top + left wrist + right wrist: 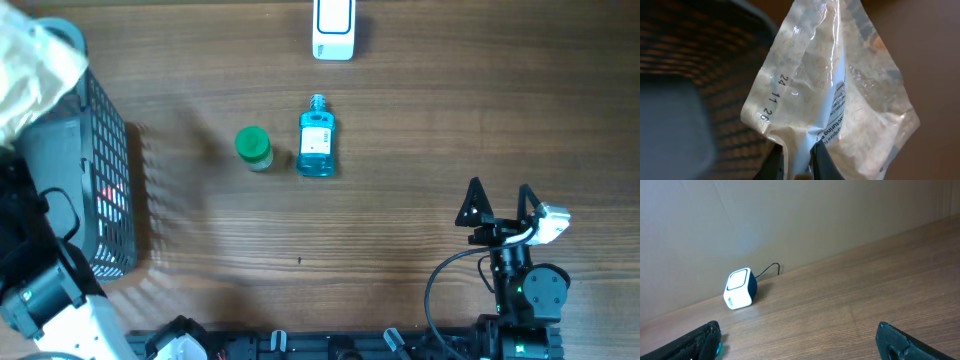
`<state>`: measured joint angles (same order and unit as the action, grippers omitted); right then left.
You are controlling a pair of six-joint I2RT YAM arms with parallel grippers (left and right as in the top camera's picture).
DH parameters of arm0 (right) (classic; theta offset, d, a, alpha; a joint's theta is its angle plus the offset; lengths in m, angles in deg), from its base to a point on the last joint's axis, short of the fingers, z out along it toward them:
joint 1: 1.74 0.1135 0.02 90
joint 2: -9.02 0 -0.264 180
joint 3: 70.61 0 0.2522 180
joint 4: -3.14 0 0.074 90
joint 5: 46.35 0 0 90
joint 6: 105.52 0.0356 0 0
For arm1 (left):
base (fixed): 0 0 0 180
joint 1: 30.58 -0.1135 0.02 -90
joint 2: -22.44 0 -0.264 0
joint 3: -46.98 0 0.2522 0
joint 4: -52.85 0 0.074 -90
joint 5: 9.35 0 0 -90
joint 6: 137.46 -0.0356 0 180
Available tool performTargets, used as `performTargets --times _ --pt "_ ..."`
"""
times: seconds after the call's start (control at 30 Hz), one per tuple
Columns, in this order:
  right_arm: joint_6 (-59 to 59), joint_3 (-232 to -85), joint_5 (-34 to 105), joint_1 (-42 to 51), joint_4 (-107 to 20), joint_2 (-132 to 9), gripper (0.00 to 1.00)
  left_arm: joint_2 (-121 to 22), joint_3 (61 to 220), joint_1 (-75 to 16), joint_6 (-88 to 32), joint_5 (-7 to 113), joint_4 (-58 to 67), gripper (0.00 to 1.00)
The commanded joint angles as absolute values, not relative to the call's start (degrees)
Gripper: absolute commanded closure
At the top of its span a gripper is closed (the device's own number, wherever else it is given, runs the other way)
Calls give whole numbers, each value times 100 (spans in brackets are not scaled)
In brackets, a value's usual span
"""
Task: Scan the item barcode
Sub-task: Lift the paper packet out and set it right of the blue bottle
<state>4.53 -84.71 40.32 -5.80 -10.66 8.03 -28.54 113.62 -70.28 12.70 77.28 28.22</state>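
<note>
Brown wooden planks make the worktop [400, 250] before you, and the right wrist view shows a plain pale wall behind it. Your left claw [796, 159] is clenched on one edge of a clear plastic bag with pale contents [830, 90]. The bag is in the air at the far left, over the corner of the black mesh basket [108, 190], not on the worktop. Your right claw [500, 192] is spread wide and grasps nothing, near the right front side. A small white box-shaped scanner [333, 30] sits at the far edge, well apart from the bag. Between them lies a blue bottle [316, 147] on its side, and just beside it is a little jar with a green lid [253, 146].

I judge that the step in hand is the carrying: the item is lifted but not yet shown to the scanner. The next move calls for you to bring the bag across to the middle of the worktop and let it go there. I see only printed digits and a label strip, no barcode, so you may need to rotate the bag. It is limp and can fold over the code.
</note>
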Motion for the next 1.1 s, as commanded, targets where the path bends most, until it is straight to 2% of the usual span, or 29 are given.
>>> performTargets --times 0.0,0.2,0.5,0.63,0.7,0.9,1.07 --pt "405 -8467 4106 -582 -1050 842 0 -2699 11664 -6932 1353 6163 3419 96" --pt "407 -8467 4106 -582 -1050 842 0 -2786 11664 -6077 1593 5203 3655 96" --pt "407 -8467 4106 -582 -1050 842 0 -3202 11664 -3415 68 5199 1834 96" --pt "405 -8467 4104 -582 -1050 842 0 -3481 11653 -2193 -374 6104 717 96" --pt "407 -8467 4104 -582 -1050 842 0 -3783 11603 -1415 -398 7153 308 96" --pt "407 -8467 4104 -582 -1050 842 0 -5086 11511 -8 -345 8276 627 96" --pt "407 -8467 4106 -582 -1050 842 0 -6340 11511 347 -129 8287 1128 96"
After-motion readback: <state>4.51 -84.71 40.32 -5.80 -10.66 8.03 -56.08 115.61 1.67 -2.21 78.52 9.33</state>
